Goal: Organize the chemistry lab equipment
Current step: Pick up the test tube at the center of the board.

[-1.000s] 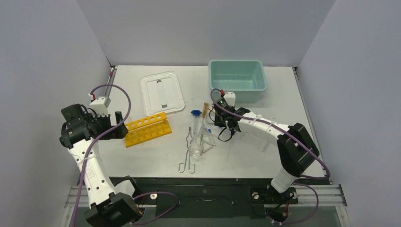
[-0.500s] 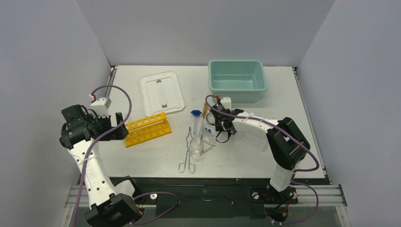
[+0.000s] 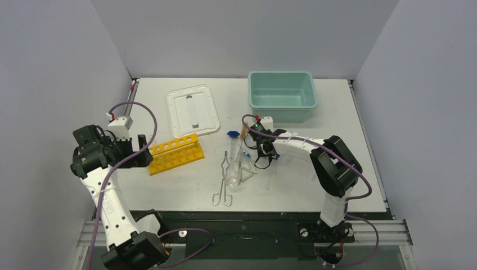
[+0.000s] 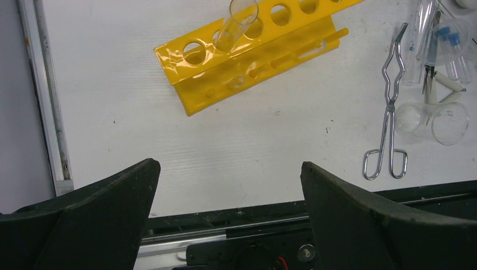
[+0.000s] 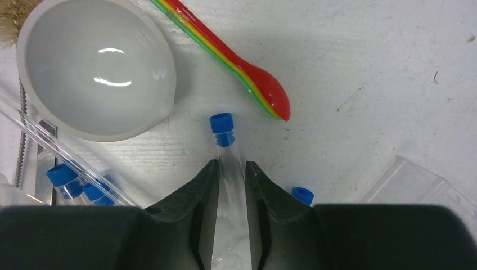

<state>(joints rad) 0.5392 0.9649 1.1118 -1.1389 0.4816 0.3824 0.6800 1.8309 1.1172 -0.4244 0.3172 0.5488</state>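
Note:
In the right wrist view my right gripper (image 5: 230,163) is shut on a blue-capped vial (image 5: 221,122) lying on the table; both fingers press its clear body, and the cap sticks out ahead. A white round dish (image 5: 93,67) lies just left, with two more blue-capped vials (image 5: 62,175) below it. From above, the right gripper (image 3: 260,153) sits at the right edge of the pile. My left gripper (image 4: 228,166) hangs open and empty, apart from the yellow rack (image 4: 253,50), which holds one glass tube (image 4: 236,22). Metal tongs (image 4: 389,112) and a clear beaker (image 4: 433,121) lie to the right.
A rainbow-striped spoon (image 5: 242,67) lies ahead of the right fingers, and another blue cap (image 5: 302,194) beside the right finger. The teal tub (image 3: 281,95) stands at the back right, the white lid (image 3: 192,109) at the back left. The tan brush (image 3: 244,130) lies in the pile.
My right gripper has moved down into the pile and its jaws have narrowed onto the vial. The left arm has not moved.

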